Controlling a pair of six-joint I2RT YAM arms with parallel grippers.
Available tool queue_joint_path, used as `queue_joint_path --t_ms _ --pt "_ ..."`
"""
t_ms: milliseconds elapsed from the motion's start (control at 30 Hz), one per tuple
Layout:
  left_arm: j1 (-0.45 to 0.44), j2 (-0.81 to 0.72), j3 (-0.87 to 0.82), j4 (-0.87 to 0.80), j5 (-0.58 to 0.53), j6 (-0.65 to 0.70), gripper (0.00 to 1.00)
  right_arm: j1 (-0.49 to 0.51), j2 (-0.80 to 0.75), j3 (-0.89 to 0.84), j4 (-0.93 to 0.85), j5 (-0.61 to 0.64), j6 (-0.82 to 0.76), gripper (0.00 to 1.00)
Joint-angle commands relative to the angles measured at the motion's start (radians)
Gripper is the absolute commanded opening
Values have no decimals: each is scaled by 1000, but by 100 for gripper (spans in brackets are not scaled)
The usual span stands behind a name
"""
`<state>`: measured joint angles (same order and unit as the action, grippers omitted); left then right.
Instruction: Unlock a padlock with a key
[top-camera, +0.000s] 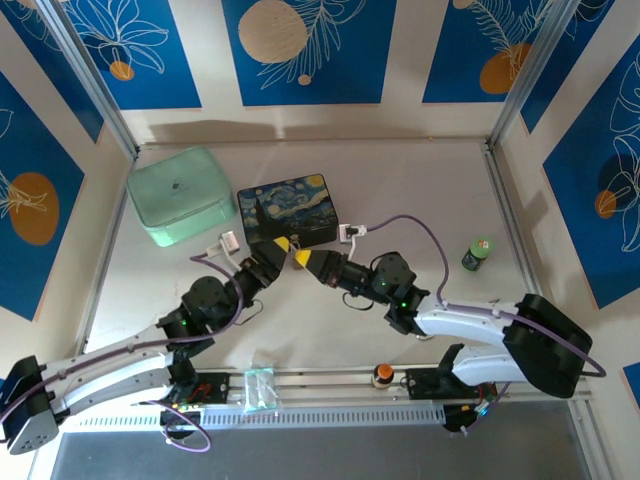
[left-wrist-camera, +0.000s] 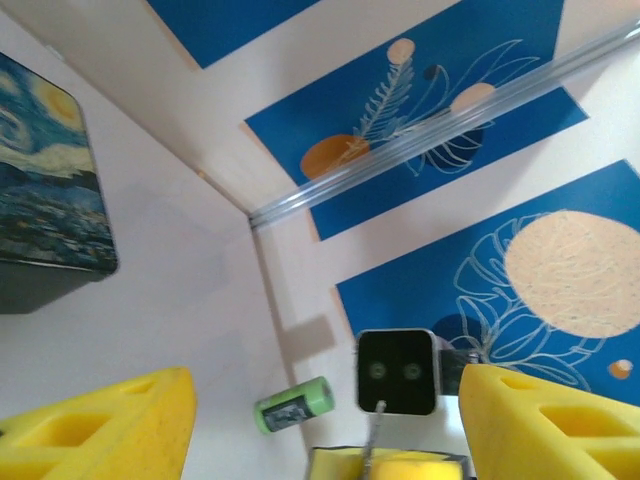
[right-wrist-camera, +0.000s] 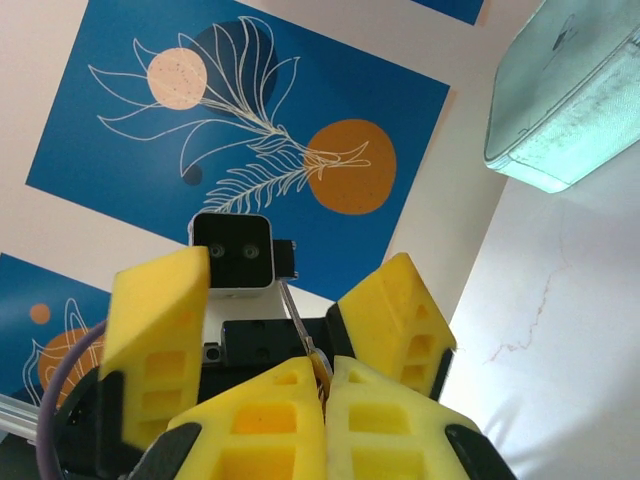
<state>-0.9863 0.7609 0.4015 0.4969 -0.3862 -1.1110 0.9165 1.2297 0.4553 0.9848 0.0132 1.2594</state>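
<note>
— Where the overhead camera was consulted, what was found?

— The left gripper (top-camera: 283, 245) and the right gripper (top-camera: 300, 258) were seen tip to tip over the table (top-camera: 430, 190), just in front of the starry-night tin (top-camera: 295, 208). A mint-green case (top-camera: 180, 195) was set to the tin's left and a green bottle (top-camera: 480, 253) well off to its right. How the fingers stood could not be told there.

— And from the left wrist?

— Its yellow fingers (left-wrist-camera: 100, 425) were spread wide. The right gripper (left-wrist-camera: 390, 465) was framed low between them, with a thin silver stem (left-wrist-camera: 374, 432) raised from it.

— From the right wrist?

— The right gripper's fingers (right-wrist-camera: 250, 430) were pressed together on the padlock (right-wrist-camera: 319, 368), of which a brass glint was shown at the pinch. Whether the stem (right-wrist-camera: 296, 312) was its shackle could not be told. The left gripper's fingers (right-wrist-camera: 160, 310) were held apart on either side.
</note>
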Motion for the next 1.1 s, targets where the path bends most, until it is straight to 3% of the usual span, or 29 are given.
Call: queue_joint_path --t_ms 0,100,200,367,500,667,800,967,1067 --pt "1 -45 58 -180 -69 70 71 -19 -46 -27 -117 19 -45 0" --pt "10 -51 64 -264 -82 73 70 -51 -74 -18 -238 -28 -43 0" --pt "15 -18 101 -358 -70 180 69 -74 -120 19 -465 -58 -73 0" --pt "35 104 164 -460 -20 417 70 -81 -179 140 -984 62 -142 0" --pt "118 233 162 -440 107 449 70 -120 -178 143 -1066 39 -161 0" --pt "239 436 159 -270 320 506 70 -148 -179 138 -1101 18 -192 0" --pt "301 597 181 -150 417 560 73 -159 -184 142 -1127 9 -207 0" --pt "370 729 204 -41 474 537 82 -169 -201 135 -1142 -1 -209 0" --pt "388 772 216 -15 487 545 82 -174 -215 118 -1133 1 -200 0"
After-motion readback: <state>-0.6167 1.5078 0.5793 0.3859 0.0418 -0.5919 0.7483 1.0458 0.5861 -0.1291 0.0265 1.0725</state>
